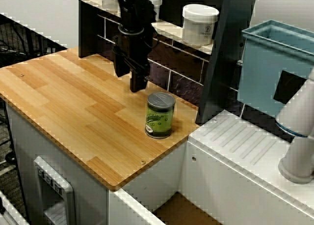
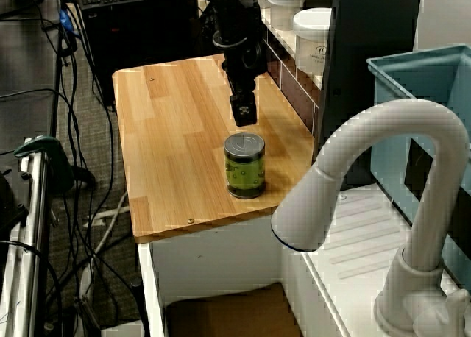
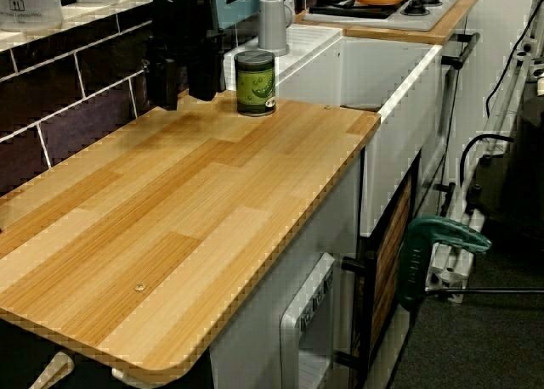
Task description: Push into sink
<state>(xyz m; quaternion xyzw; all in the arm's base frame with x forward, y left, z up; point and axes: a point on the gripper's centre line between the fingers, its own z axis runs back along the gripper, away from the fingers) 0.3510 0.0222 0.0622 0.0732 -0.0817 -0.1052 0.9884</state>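
A green can (image 1: 160, 115) with a grey lid stands upright on the wooden countertop (image 1: 73, 102), near the corner closest to the sink (image 1: 179, 212). The sink's tan floor, white walls and white rim show, below the counter's edge. My black gripper (image 1: 130, 81) hangs just behind the can, a short gap away from it and low over the wood. From the side its two fingers (image 3: 166, 75) stand apart with nothing between them. The can (image 2: 245, 165) sits between the gripper (image 2: 244, 115) and the sink (image 2: 221, 315). The can (image 3: 255, 83) is also seen beside the gripper (image 3: 184, 92).
A white ribbed drainboard (image 1: 245, 141) lies right of the counter, with a light-blue bin (image 1: 274, 68) behind it and a white faucet (image 2: 397, 168) arching over. White jars (image 1: 200, 23) sit on the tiled back shelf. A stove (image 3: 391, 2) lies beyond the sink.
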